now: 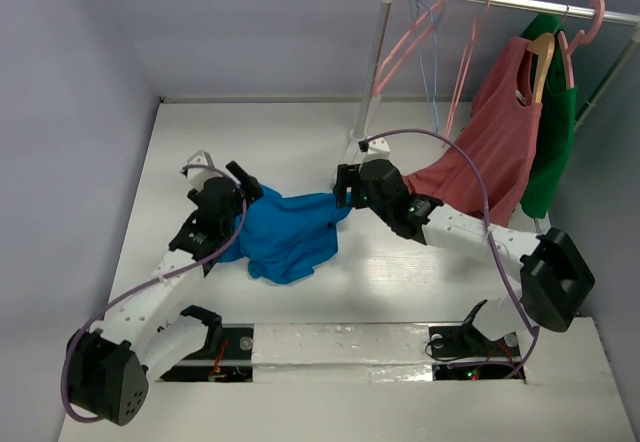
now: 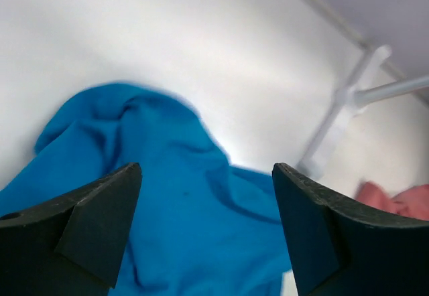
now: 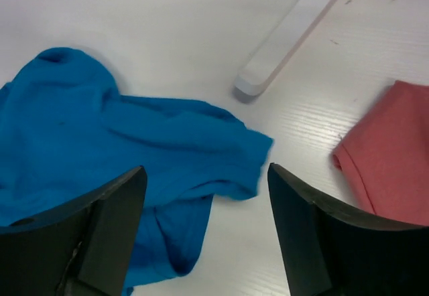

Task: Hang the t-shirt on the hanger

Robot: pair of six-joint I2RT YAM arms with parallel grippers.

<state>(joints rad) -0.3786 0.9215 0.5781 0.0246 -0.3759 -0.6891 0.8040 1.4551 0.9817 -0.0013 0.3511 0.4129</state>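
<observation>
The t-shirt [image 1: 285,237] [image 2: 181,209] [image 3: 80,128] is bright blue, plain, with no print. It lies crumpled in a loose heap on the white table [image 1: 280,132], near the middle and a little toward the left edge. The cloth is full of soft folds. In the right wrist view, one part, maybe a sleeve, points toward the right side, and its hem touches the table. No part of the t-shirt is lifted.

The left gripper [image 1: 245,187] [image 2: 206,169] is at the left side of the heap, well above the cloth. Its two fingers are spread wide, and only blue cloth shows in the gap between them. The right gripper [image 1: 345,187] [image 3: 206,169] is at the right side of the heap, also with its fingers spread wide and holding nothing. The t-shirt lies between the two grippers.

Toward the far right corner of the table stands a white rack [image 1: 375,62] [image 2: 335,128] [image 3: 288,31] with a rail [image 1: 520,4] at the top. A thin pink hanger [image 1: 405,50] hangs empty near the left end of the rail. Further right on the rail hangs a red sleeveless top [image 1: 490,152] [image 3: 392,155] on a wooden hanger [image 1: 540,62]. Its lower part rests on the table, near the t-shirt but apart from it. A dark green garment [image 1: 555,152] hangs behind the red top.
</observation>
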